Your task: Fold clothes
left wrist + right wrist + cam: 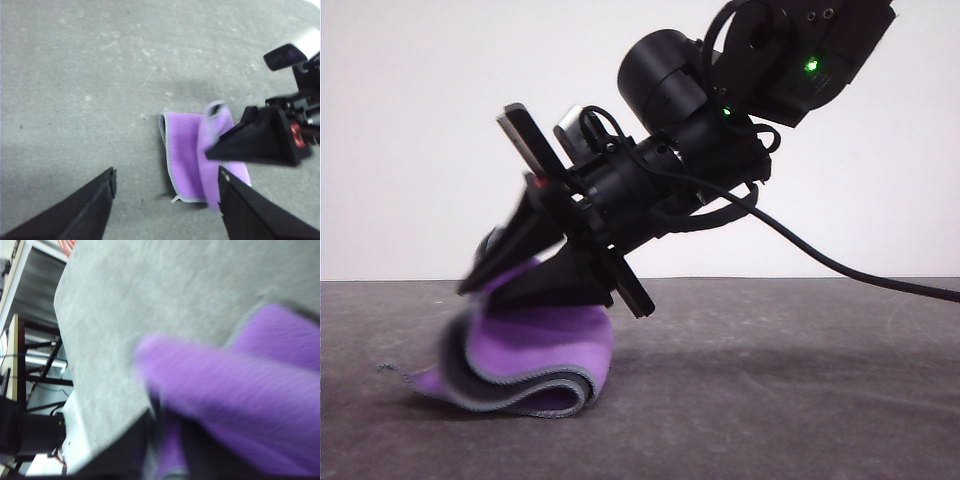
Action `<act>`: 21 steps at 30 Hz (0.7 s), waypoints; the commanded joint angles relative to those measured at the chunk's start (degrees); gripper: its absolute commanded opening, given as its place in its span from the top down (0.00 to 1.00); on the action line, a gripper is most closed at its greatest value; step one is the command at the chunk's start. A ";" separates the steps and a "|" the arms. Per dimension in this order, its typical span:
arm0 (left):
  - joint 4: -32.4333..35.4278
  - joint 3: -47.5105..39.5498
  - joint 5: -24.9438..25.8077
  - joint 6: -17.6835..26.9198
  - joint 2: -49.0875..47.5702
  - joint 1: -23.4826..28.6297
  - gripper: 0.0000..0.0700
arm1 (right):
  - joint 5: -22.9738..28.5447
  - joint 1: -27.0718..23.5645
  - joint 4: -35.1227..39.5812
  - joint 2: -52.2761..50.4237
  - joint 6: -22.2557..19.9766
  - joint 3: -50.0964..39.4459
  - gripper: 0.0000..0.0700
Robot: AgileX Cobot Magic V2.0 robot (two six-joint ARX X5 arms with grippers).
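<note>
Right gripper [490,262] clenched on the purple cloth [535,350] edge — free side lies left; left gripper [165,187] released, hovering above

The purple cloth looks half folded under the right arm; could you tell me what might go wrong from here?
The right gripper pinches only one edge of the cloth, so it may slip out before the fold is laid. The fold looks skewed over the lower layer, so the edges may not line up. The open left gripper hovers close and could snag the cloth.
</note>
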 commanded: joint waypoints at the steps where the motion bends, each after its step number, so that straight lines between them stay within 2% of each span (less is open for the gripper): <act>1: 0.39 0.57 -0.13 0.44 0.15 -0.24 0.44 | -0.11 0.75 1.37 0.80 0.09 1.11 0.55; 4: 0.39 0.57 -0.13 0.44 0.15 -0.24 0.44 | -1.02 -0.12 1.77 -0.47 -0.65 1.11 0.52; 8: 0.18 0.57 -0.13 0.44 0.15 -0.24 0.44 | -0.93 -1.60 -0.26 -3.62 -4.07 1.10 0.52; 11: 0.17 0.57 -0.13 0.44 0.15 -0.24 0.44 | 0.92 -2.69 -6.83 -7.13 -9.98 1.08 0.52; 16: 0.17 0.57 -0.13 0.44 0.15 -0.24 0.44 | 8.79 -3.96 -22.54 -13.50 -23.42 0.76 0.53; 18: 0.16 0.57 -0.13 0.44 0.15 -0.24 0.44 | 9.88 -4.77 -25.33 -16.06 -25.51 -0.33 0.53; 21: 0.17 0.57 -0.13 0.44 0.16 -0.24 0.44 | 10.67 -6.80 -25.77 -20.88 -26.19 -3.80 0.53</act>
